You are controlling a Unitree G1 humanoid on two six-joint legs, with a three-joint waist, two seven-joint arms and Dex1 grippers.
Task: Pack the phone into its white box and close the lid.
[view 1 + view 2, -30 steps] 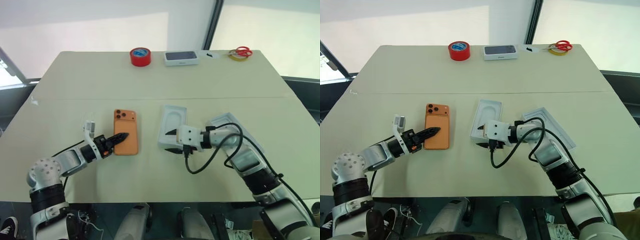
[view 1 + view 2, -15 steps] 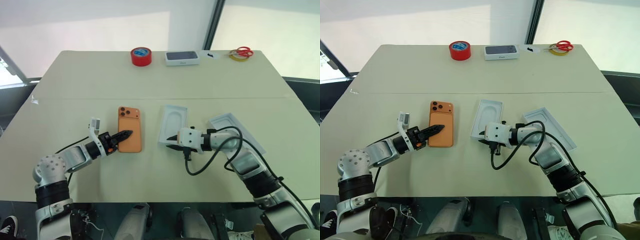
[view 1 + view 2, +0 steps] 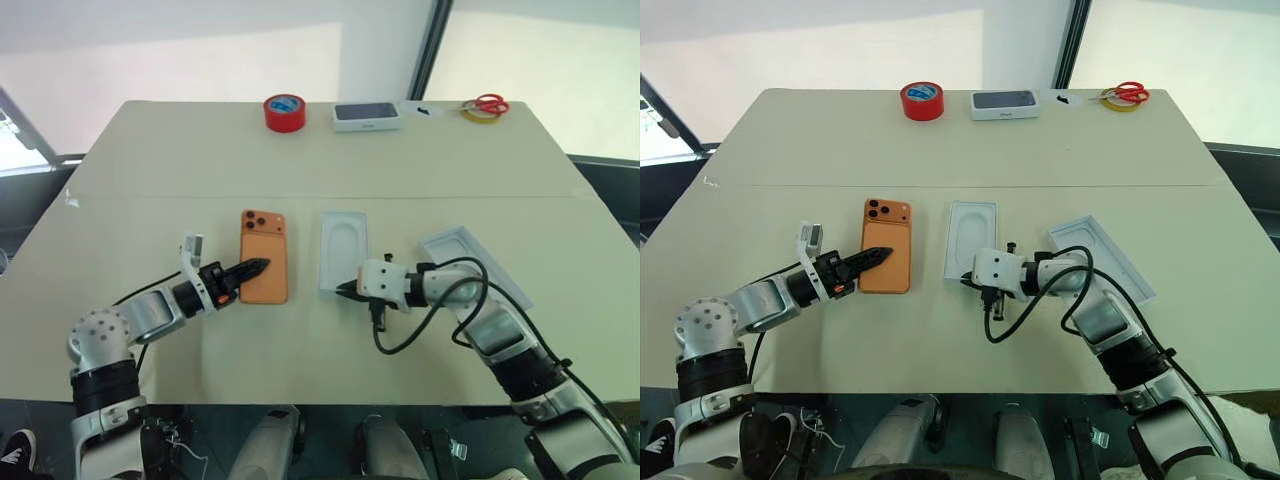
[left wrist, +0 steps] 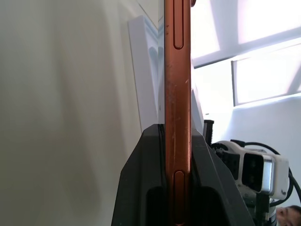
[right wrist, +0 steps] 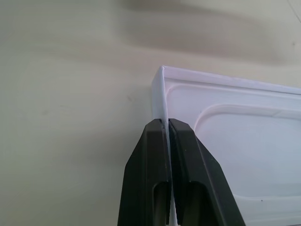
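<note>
Orange phone lies lengthwise, lenses far, pinched by left claw; right claw grips moulded insert.

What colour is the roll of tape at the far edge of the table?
Red, with a bluish core: the roll of tape shows best in the right eye view.

Red tape roll, dark-topped box and scissors line the table's far edge.
</note>
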